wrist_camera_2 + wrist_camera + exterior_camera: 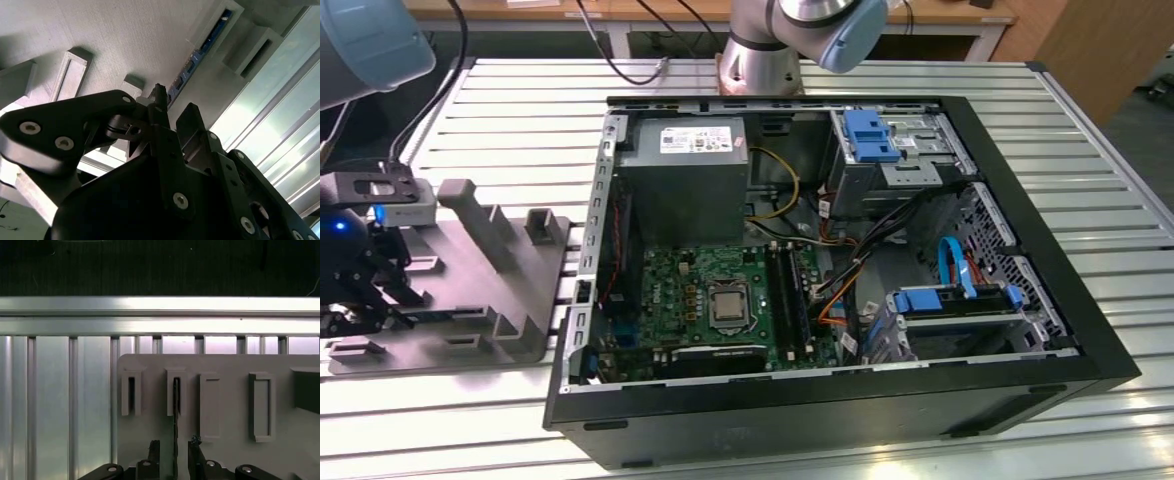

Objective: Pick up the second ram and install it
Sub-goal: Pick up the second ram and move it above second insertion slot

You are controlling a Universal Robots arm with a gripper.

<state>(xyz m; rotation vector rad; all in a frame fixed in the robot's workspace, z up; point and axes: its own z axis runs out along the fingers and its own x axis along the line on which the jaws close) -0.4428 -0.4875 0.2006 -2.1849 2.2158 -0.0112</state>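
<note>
The second ram (176,405) stands on edge in a slot of the grey plastic holder (225,405), seen as a thin dark line in the first wrist view. In the second wrist view its blue-green board (200,50) runs along a slot of the holder (125,40). My gripper (174,442) is open, with one finger on each side of the stick and a small gap to each. In the second wrist view the gripper (175,99) sits at the near end of the stick. In the exterior view the gripper (380,295) hangs over the holder (494,290) at the exterior view's left.
An open black computer case (1041,330) lies at the exterior view's right of the holder. It holds a green motherboard (707,300), dark memory slots (787,290) and a grey power supply (680,170). The arm's base (761,50) stands behind the case on the slatted metal table (520,120).
</note>
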